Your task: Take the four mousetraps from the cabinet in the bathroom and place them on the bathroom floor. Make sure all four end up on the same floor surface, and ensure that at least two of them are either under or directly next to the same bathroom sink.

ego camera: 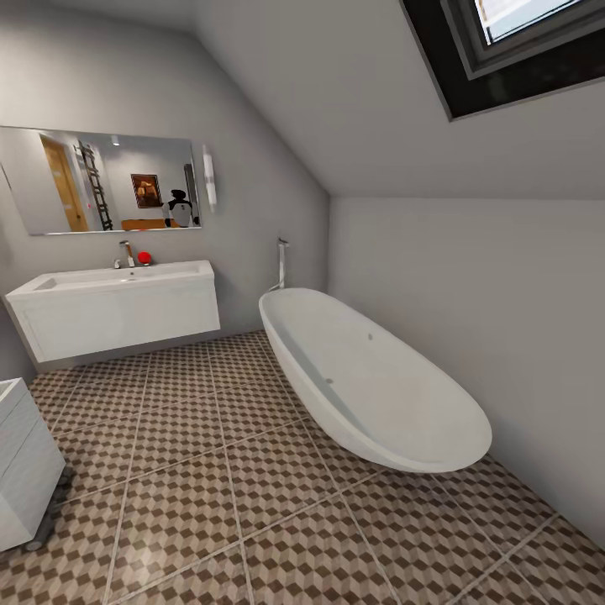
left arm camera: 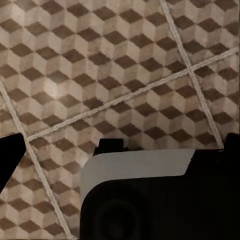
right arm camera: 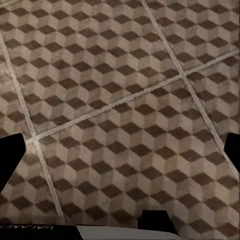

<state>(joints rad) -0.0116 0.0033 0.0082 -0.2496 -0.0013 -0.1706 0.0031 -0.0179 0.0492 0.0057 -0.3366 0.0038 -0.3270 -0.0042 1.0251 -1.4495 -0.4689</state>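
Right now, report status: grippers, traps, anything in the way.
Left gripper and right gripper open, empty, over tiled floor. No mousetraps in sight. Sink ahead left, bathtub right; open tile between.

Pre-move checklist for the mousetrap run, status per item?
1. Bathroom sink in sight: ok, at the far wall.
2. Bathroom floor beneath it free for placing: ok.
3. Mousetraps in sight: not ok.
4. Cabinet located: ok, at the left edge of the head view.
5. Left gripper empty: ok, fingers apart over tiles.
6. Right gripper empty: ok, same.
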